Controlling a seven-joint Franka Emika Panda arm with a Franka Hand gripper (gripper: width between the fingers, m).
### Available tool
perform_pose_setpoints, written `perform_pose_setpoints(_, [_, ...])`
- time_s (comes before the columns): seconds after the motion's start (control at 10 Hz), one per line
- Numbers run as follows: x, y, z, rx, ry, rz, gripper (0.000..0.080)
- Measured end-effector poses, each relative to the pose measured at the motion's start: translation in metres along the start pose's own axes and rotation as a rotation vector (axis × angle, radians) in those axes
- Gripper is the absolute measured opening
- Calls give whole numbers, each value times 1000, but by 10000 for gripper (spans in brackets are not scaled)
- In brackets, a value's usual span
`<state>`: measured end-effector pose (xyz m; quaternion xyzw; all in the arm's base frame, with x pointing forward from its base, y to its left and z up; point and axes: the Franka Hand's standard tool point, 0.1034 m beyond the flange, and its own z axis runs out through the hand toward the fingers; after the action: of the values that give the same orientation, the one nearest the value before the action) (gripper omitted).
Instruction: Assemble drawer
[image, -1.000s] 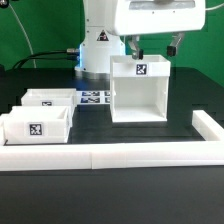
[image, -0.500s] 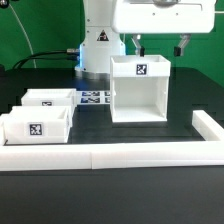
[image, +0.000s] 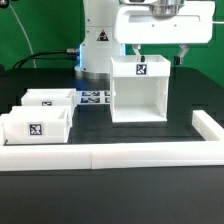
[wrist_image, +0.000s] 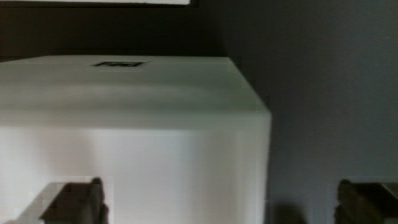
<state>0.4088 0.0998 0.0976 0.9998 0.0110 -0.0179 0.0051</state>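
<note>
The pincer (image: 159, 51) was spread wide and pinched nothing. Its two fingers (image: 135, 50) hung just over the top of the drawer's box casing (image: 139, 95). One finger was above the casing and the other was past its edge on the exterior view's right. In the wrist view the pincer (wrist_image: 222, 200) showed only as two dark, blurred fingertips (wrist_image: 75, 200) at the frame's edge. The casing (wrist_image: 134, 130) filled most of that picture, and whether either tip touched it could not be told.

There was one casing, standing upright on the black surface (image: 185, 115) with its open front toward the exterior camera and one square tag (image: 142, 68) on its upper face. Two shallow trays sat well apart from it on the exterior view's left. The nearer tray (image: 38, 125) and the farther tray (image: 50, 98) were close together, each with a tag.

The marker board (image: 96, 98) lay between the trays and the casing, partly hidden by them. A front rail (image: 120, 155) and a side rail (image: 210, 125) bordered the area. The arm's base (image: 97, 45) stood behind, cut off at the top.
</note>
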Motion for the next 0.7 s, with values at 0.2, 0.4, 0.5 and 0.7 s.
perform_pose_setpoints(0.2, [1, 0, 0, 0, 1, -4, 649])
perform_pose_setpoints(0.4, [1, 0, 0, 0, 1, -4, 366])
perform_pose_setpoints(0.5, [1, 0, 0, 0, 1, -4, 228])
perform_pose_setpoints(0.7, [1, 0, 0, 0, 1, -4, 95])
